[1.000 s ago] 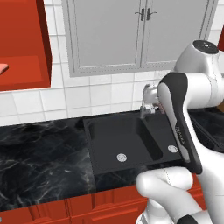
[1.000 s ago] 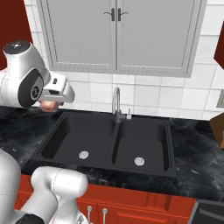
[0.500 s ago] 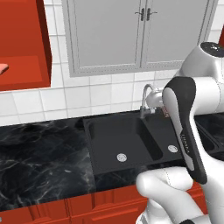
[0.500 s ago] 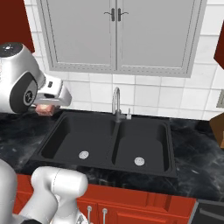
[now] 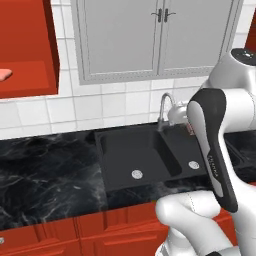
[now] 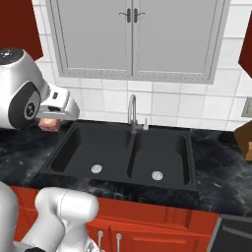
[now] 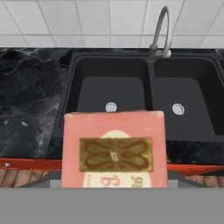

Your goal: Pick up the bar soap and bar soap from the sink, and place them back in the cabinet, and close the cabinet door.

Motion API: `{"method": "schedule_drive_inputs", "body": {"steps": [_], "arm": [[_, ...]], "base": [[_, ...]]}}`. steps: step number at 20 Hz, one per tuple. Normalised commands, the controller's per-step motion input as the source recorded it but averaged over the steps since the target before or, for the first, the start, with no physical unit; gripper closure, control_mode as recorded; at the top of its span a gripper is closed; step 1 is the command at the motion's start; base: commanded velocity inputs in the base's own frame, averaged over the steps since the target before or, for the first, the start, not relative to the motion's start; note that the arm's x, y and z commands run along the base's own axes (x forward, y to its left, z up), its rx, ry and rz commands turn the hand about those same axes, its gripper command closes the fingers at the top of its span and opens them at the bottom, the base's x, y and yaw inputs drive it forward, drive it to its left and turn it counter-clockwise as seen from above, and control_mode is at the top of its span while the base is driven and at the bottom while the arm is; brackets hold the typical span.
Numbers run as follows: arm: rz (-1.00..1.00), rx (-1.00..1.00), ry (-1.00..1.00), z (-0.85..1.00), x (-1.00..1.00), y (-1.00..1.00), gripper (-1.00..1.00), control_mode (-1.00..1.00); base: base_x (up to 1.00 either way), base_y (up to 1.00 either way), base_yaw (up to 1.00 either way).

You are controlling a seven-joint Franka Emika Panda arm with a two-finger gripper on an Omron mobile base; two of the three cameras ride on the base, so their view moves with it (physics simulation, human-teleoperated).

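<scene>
One boxed soap [image 7: 114,148], pink with a brown-gold panel, gripped in the end effector [image 6: 50,123], closed on it, raised in front of the sink [image 6: 127,155]. A second, pink soap [image 5: 4,74] on the red cabinet [image 5: 27,50] shelf. Two basins, two silver drains, both basins bare. One faucet [image 6: 132,110].

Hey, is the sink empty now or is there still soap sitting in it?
Empty: both basins of the sink show only bare black floor and their drains. One bar soap is held in the gripper.
</scene>
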Motion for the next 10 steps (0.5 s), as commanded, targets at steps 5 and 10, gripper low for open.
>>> {"method": "schedule_drive_inputs", "body": {"steps": [5,10], "arm": [[0.00,0.00,0.00,0.00,0.00,0.00,1.00,1.00],[0.00,0.00,0.00,0.00,0.00,0.00,1.00,1.00]], "base": [[-0.59,0.24,0.02],[-0.35,0.62,0.13]]}}
